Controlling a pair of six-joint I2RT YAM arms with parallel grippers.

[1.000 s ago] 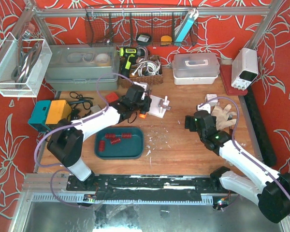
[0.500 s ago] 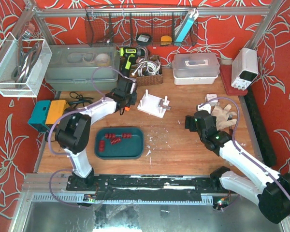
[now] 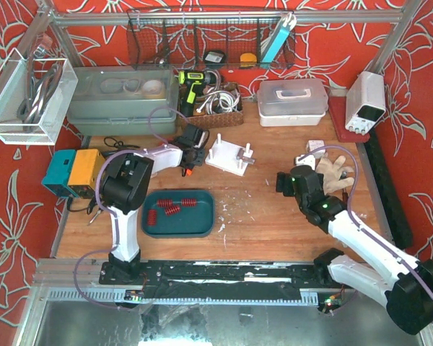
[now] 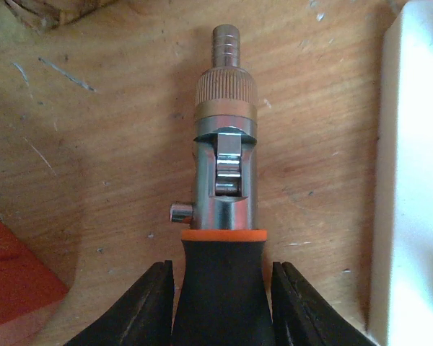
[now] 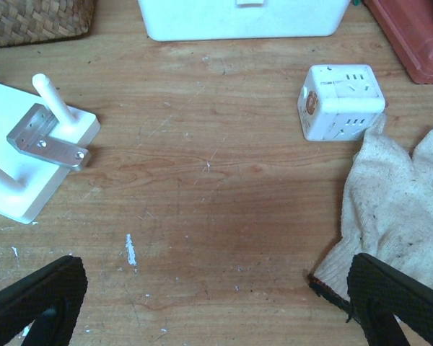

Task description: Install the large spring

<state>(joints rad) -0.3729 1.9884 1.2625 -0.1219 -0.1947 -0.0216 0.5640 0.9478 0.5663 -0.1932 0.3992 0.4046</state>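
Several red springs [image 3: 171, 208] lie in a teal tray [image 3: 202, 220] at the front left. The white fixture board [image 3: 231, 156] with upright pegs stands mid-table; it also shows in the right wrist view [image 5: 36, 155] with a metal bracket [image 5: 47, 140]. My left gripper [image 3: 190, 150] is left of the board, low over the table. In the left wrist view the left gripper [image 4: 222, 274] has its jaws against the black handle of a tool [image 4: 224, 180] with an orange ring and a metal head. My right gripper [image 3: 285, 180] is open and empty over bare wood [image 5: 216, 310].
A white glove [image 3: 335, 173] and a white socket cube [image 5: 343, 101] lie right of my right gripper. A white lidded box [image 3: 292, 101], a wicker basket [image 3: 216, 108], a grey bin [image 3: 123, 97] and a power supply [image 3: 366, 101] line the back. A teal and orange box [image 3: 76, 171] sits far left.
My left gripper has carried the tool left, away from the fixture board, and now sits low beside it. The right arm has not moved.
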